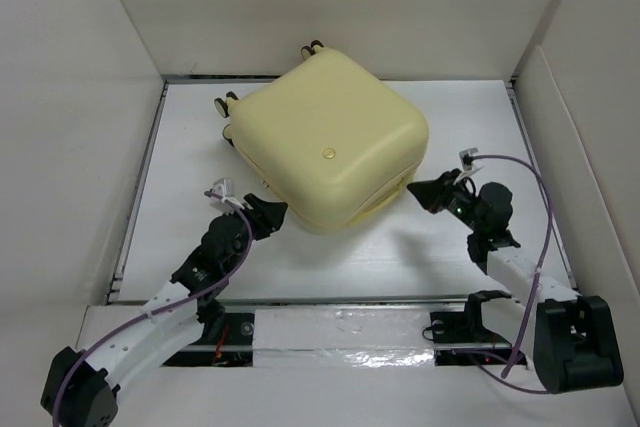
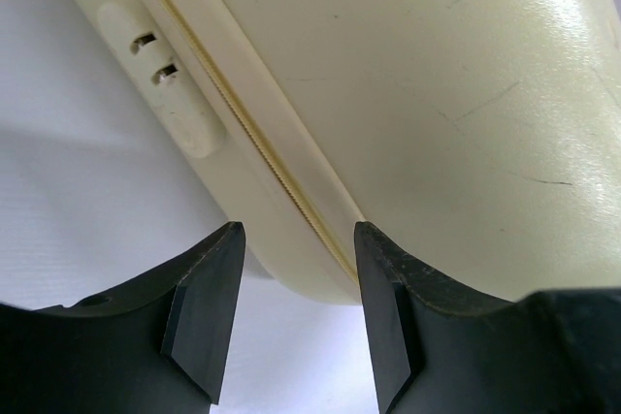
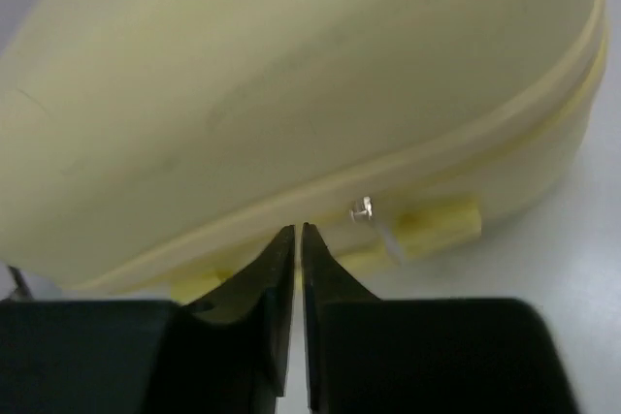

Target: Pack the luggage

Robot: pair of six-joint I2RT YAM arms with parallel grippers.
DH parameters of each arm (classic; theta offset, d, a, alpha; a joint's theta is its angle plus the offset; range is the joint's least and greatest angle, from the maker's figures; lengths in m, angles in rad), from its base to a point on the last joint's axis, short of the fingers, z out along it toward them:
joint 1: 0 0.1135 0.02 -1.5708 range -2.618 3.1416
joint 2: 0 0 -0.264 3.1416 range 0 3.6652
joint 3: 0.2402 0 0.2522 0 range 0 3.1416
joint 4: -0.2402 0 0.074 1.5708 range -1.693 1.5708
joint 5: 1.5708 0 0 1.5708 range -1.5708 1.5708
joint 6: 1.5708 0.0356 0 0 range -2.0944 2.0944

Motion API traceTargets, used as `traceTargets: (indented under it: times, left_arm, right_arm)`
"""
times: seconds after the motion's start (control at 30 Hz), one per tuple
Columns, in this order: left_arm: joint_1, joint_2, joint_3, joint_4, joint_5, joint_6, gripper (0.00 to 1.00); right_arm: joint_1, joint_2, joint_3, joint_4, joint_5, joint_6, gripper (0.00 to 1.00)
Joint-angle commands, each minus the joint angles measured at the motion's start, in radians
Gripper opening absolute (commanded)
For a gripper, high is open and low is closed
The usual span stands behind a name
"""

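Observation:
The luggage (image 1: 330,137), a pale yellow hard-shell suitcase, lies shut and flat on the white table, turned diagonally, with its wheels (image 1: 224,103) at the far left. My left gripper (image 1: 272,215) is open at its near-left corner. In the left wrist view the open gripper (image 2: 297,230) straddles the shell's rounded lower edge (image 2: 437,94) beside the zipper seam (image 2: 272,162). My right gripper (image 1: 425,192) is at the suitcase's right side. In the right wrist view the gripper (image 3: 298,230) is nearly shut, tips against the seam of the shell (image 3: 291,75), just left of a metal zipper pull (image 3: 361,208).
White walls enclose the table on the left (image 1: 80,147), back and right (image 1: 590,147). A taped strip (image 1: 340,332) runs along the near edge between the arm bases. A pale plastic lock (image 2: 165,84) sits on the suitcase's side.

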Motion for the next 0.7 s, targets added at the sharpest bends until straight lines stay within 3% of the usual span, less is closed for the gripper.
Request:
traceTargets:
  times: [0.0, 0.03, 0.13, 0.67]
  left_arm:
    - [0.012, -0.012, 0.046, -0.014, 0.014, 0.04, 0.45]
    - [0.012, -0.016, 0.042, -0.014, 0.021, 0.04, 0.45]
    - [0.012, -0.038, 0.026, -0.024, 0.026, 0.04, 0.44]
    - [0.021, -0.044, 0.017, -0.08, 0.096, 0.065, 0.42]
  right_arm:
    - [0.005, 0.013, -0.072, 0.196, -0.002, -0.029, 0.26]
    - [0.005, 0.029, -0.069, 0.19, -0.032, -0.034, 0.42]
    - [0.005, 0.09, -0.051, 0.178, -0.068, -0.073, 0.47]
    - [0.023, 0.288, 0.098, 0.081, -0.017, -0.235, 0.43]
